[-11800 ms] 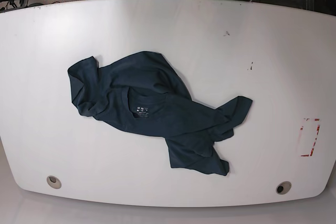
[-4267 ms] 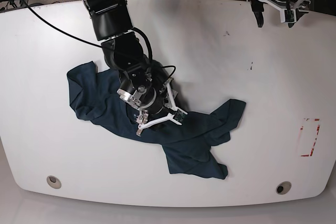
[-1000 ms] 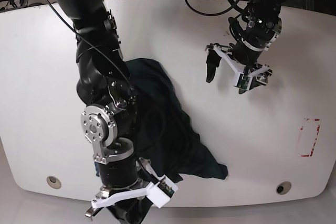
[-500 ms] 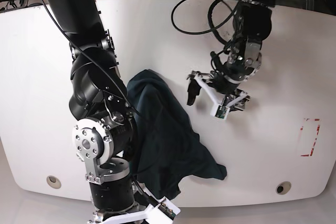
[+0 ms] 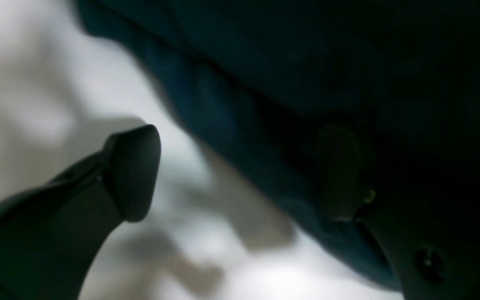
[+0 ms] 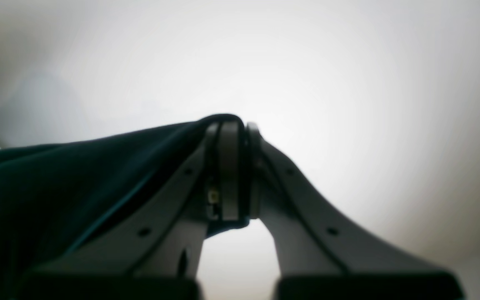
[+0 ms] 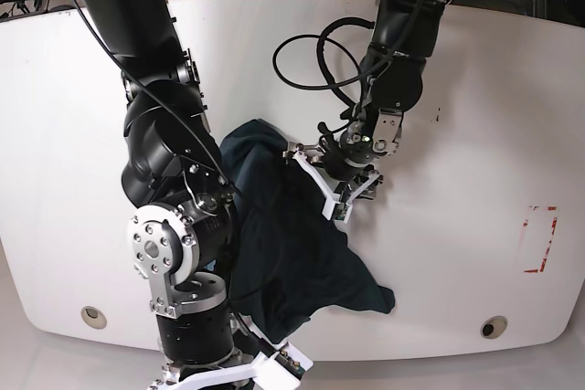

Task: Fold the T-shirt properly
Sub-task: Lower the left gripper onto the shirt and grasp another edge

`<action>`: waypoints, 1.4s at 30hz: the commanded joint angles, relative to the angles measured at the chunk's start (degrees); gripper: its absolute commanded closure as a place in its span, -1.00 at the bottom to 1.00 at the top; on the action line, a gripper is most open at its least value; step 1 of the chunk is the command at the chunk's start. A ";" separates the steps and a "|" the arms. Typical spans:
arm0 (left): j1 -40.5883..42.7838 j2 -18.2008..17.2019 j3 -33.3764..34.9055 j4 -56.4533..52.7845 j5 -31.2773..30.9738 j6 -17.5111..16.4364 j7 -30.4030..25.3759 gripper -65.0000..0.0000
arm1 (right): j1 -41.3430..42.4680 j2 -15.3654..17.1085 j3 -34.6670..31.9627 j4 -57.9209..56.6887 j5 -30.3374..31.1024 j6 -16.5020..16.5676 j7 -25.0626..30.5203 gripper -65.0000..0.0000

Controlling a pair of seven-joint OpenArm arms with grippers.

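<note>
T-shirt [image 7: 292, 235]: bunched mid-table [image 7: 475, 89], one edge lifted toward the near rim. We note the right gripper [image 6: 233, 137] clamped tight on cloth; the left gripper [image 7: 327, 180] spread wide at the shirt's far edge. Bare tabletop surrounds the shirt.

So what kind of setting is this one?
Likely a robotics lab: a bare white table with cable ports, floor wiring behind, and two arms working a T-shirt.
</note>
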 commanded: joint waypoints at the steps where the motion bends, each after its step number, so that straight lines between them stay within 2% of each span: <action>1: -2.62 1.50 0.10 -3.07 -0.67 -0.18 -1.73 -0.68 | 1.90 -0.18 0.46 0.67 -0.86 -0.95 0.66 1.00; 3: -3.50 1.58 0.10 -5.35 -0.67 -0.10 -2.17 -0.67 | 1.90 -0.09 0.55 0.67 -0.86 -0.95 0.66 1.00; 5: -3.94 1.58 0.10 -6.85 -0.93 -0.10 -2.43 -0.56 | 1.90 0.00 0.55 0.67 -0.86 -0.95 0.57 1.00; 7: -4.03 1.58 0.10 -7.82 -0.93 -0.10 -3.13 -0.21 | 1.81 0.08 0.64 0.67 -0.86 -0.95 0.57 1.00; 10: -3.76 1.58 -0.07 -7.73 -0.93 -0.10 -3.13 0.44 | 1.73 0.52 2.84 0.59 -0.51 -0.95 0.57 1.00; 12: -3.59 1.50 -0.16 -7.73 -0.93 -0.10 -2.87 0.79 | 1.73 0.61 4.60 0.50 -0.33 -0.95 0.57 1.00; 13: -3.50 1.41 -0.16 -7.64 -0.93 -0.10 -2.34 0.94 | 1.73 0.70 5.56 0.15 -0.33 -0.95 0.57 1.00; 14: -3.50 1.33 -0.25 -7.38 -0.93 -0.10 -1.64 1.00 | 1.73 0.70 6.18 -0.12 -0.33 -0.95 0.57 1.00; 18: -1.83 -2.10 -1.83 -0.78 -1.11 -0.10 3.11 1.00 | 1.73 0.70 8.38 -0.56 0.02 -0.95 0.75 1.00; 24: 6.70 -5.71 -3.06 18.38 -0.93 -0.18 9.70 0.99 | 0.49 1.67 9.25 -0.20 0.37 -1.04 0.57 1.00; 29: 12.77 -9.75 -3.15 33.06 -1.02 -0.18 16.82 0.99 | -2.49 1.84 13.39 -0.20 0.64 -1.13 0.48 1.00; 36: 21.73 -15.11 -3.15 47.39 -1.02 -0.18 21.92 0.99 | -9.53 1.84 18.57 -0.56 0.99 -1.48 0.48 1.00; 42: 29.64 -19.16 -3.33 51.88 -1.02 -0.18 22.63 0.99 | -16.30 1.76 23.32 -1.52 2.39 -1.48 0.48 1.00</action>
